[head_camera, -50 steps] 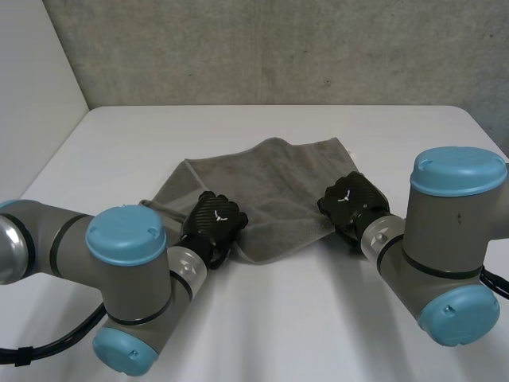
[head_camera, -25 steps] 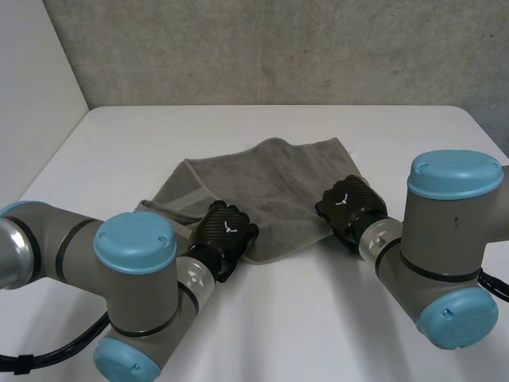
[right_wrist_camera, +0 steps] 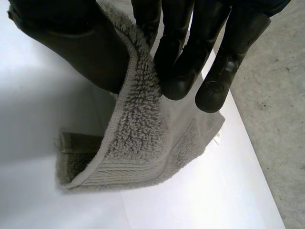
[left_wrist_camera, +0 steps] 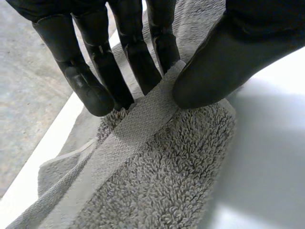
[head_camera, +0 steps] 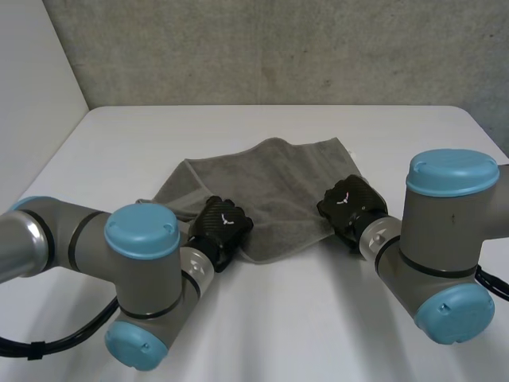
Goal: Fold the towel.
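Observation:
A grey towel (head_camera: pixel 262 191) lies rumpled on the white table (head_camera: pixel 262 318), between my two arms. My left hand (head_camera: pixel 223 227) sits on its near left corner. In the left wrist view the thumb (left_wrist_camera: pixel 224 67) and the fingers (left_wrist_camera: pixel 102 71) pinch the towel's woven border (left_wrist_camera: pixel 138 129) between them. My right hand (head_camera: pixel 350 203) is at the towel's near right edge. In the right wrist view its thumb (right_wrist_camera: pixel 81 43) and fingers (right_wrist_camera: pixel 186 52) squeeze a lifted fold of towel (right_wrist_camera: pixel 138 124), whose corner hangs down to the table.
A grey concrete wall (head_camera: pixel 270 48) stands behind the table's far edge. Bare white tabletop stretches beyond the towel and to both sides of it. My left arm (head_camera: pixel 119 270) and right arm (head_camera: pixel 445 255) stand over the table's near part.
My left hand slid toward the towel's near left corner and closed its thumb and fingers on the border. My right hand kept its hold and barely moved.

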